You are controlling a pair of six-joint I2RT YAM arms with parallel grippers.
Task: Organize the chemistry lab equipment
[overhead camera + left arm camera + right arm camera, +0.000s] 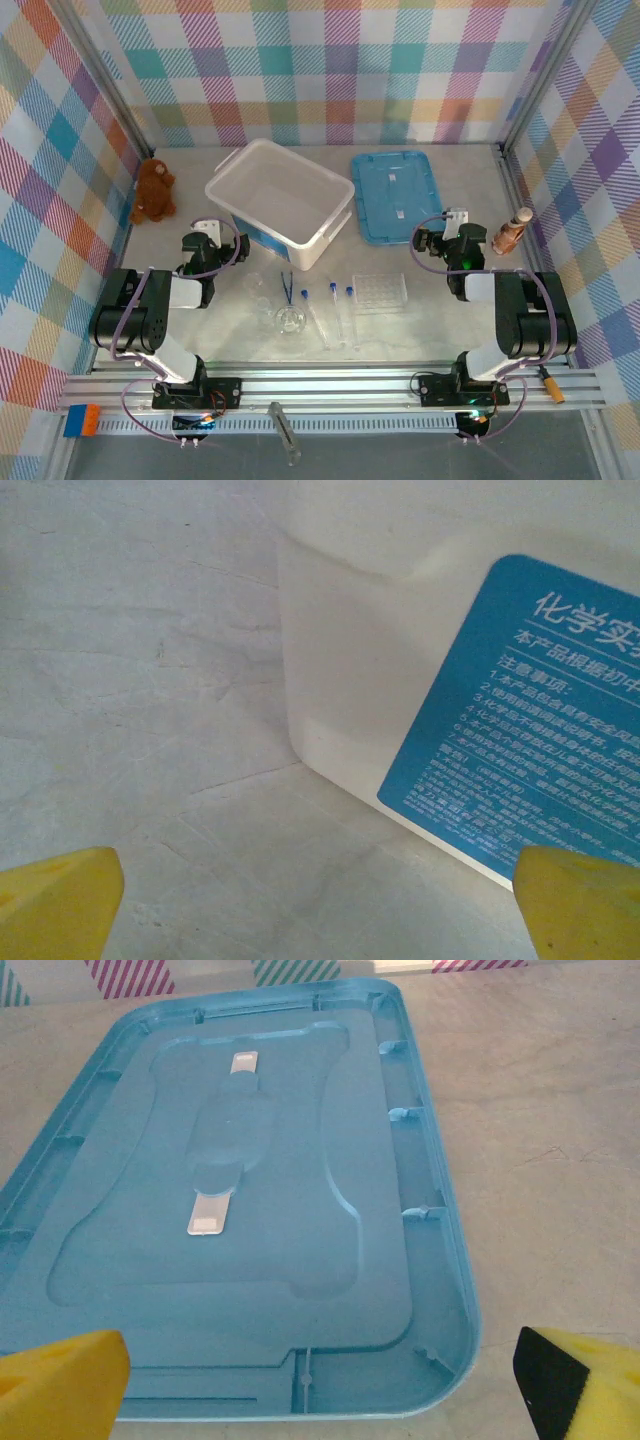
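Note:
Three slim test tubes with blue caps (332, 305) lie side by side on the table near its front middle. A small clear tube rack (380, 291) stands just right of them. Round clear glassware (290, 320) sits left of the tubes, with thin dark-blue tweezers (286, 287) just behind it. My left gripper (210, 228) (320, 910) is open and empty, low over the table beside the white bin's labelled front corner (400, 660). My right gripper (445, 228) (320, 1385) is open and empty at the near edge of the blue lid (250, 1260).
A white open bin (280, 203) stands at the back middle, with the flat blue lid (397, 195) to its right. A brown teddy bear (153, 192) sits at the left wall. A brown bottle-shaped object (512, 232) stands at the right wall.

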